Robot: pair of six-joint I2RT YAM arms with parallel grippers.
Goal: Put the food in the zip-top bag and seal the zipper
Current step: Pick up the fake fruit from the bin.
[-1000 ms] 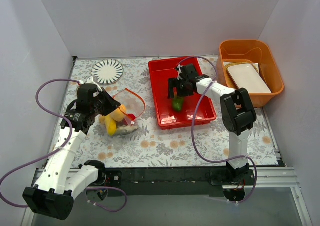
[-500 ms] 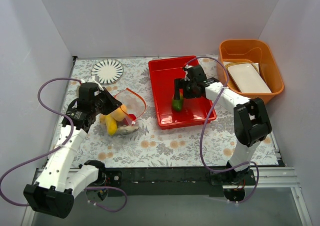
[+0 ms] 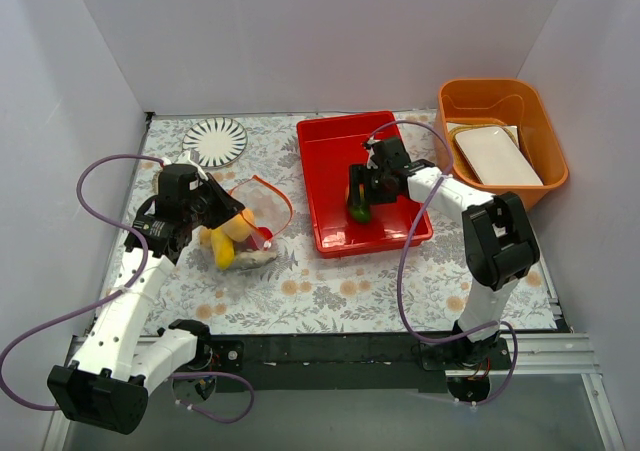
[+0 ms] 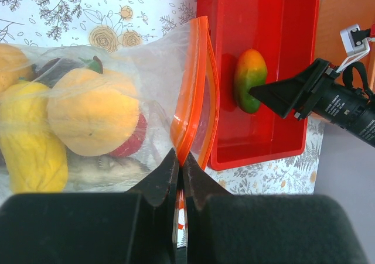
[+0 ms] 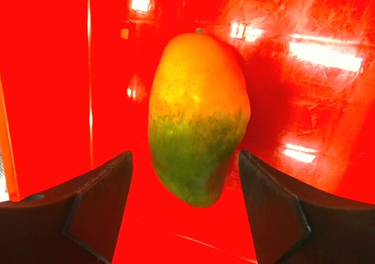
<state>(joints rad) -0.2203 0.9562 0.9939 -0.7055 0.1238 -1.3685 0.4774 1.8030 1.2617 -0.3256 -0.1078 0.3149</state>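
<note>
The clear zip-top bag (image 3: 252, 221) lies left of the red tray with its orange zipper strip (image 4: 188, 109) held up and its mouth open. My left gripper (image 4: 179, 161) is shut on the zipper strip. Inside the bag are an orange fruit (image 4: 94, 112), a yellow fruit (image 4: 32, 153), a red piece and a silver fish (image 4: 108, 171). A green-red mango (image 5: 196, 117) lies in the red tray (image 3: 330, 156). My right gripper (image 5: 184, 194) is open, its fingers either side of the mango's green end, not touching it. The mango also shows in the left wrist view (image 4: 250, 79).
An orange bin (image 3: 535, 106) holding a white dish (image 3: 497, 156) stands at the back right. A striped round plate (image 3: 214, 141) lies at the back left. White walls enclose the floral table mat (image 3: 330, 291).
My right gripper has shifted slightly right over the mango in the tray. The left arm and bag have not moved.
</note>
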